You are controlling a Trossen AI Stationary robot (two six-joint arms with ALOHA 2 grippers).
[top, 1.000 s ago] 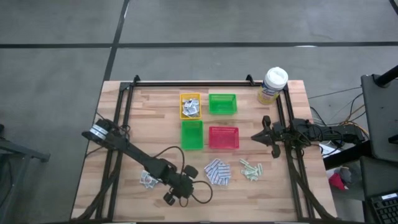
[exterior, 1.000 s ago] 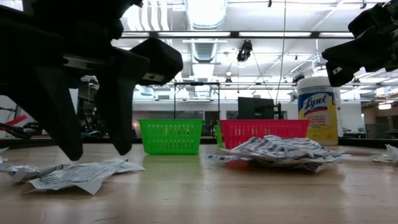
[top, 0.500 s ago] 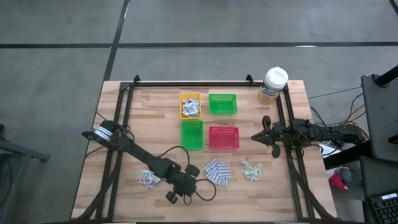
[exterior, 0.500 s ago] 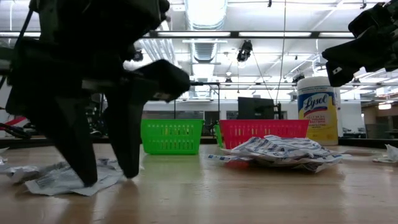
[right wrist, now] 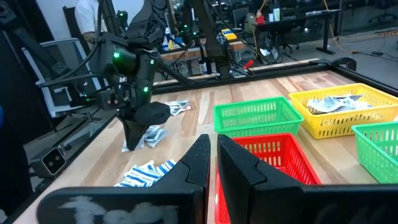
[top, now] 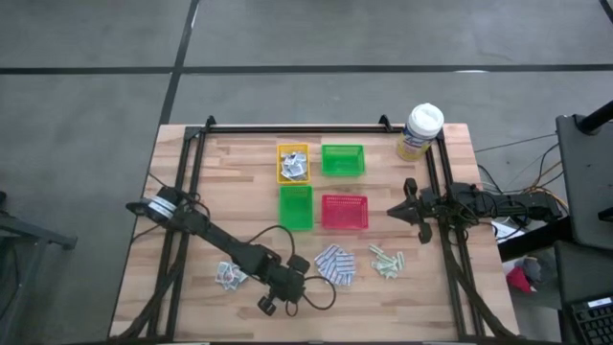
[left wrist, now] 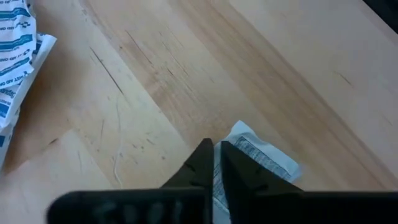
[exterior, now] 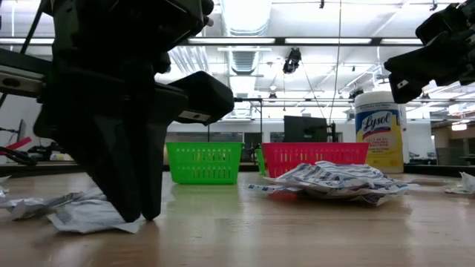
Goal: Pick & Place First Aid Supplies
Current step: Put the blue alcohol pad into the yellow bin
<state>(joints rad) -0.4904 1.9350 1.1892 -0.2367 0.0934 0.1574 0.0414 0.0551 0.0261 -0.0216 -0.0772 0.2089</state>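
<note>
the left gripper (exterior: 133,215) is down on the table (top: 201,201) at its near edge, fingers pinched together on a white-grey sachet (left wrist: 261,155) from the small pile there. blue-and-white pads (top: 335,264) and pale green strips (top: 386,260) lie just beyond, near the red tray (top: 344,212). the right gripper (right wrist: 211,149) hangs closed and empty at the table's right side.
</note>
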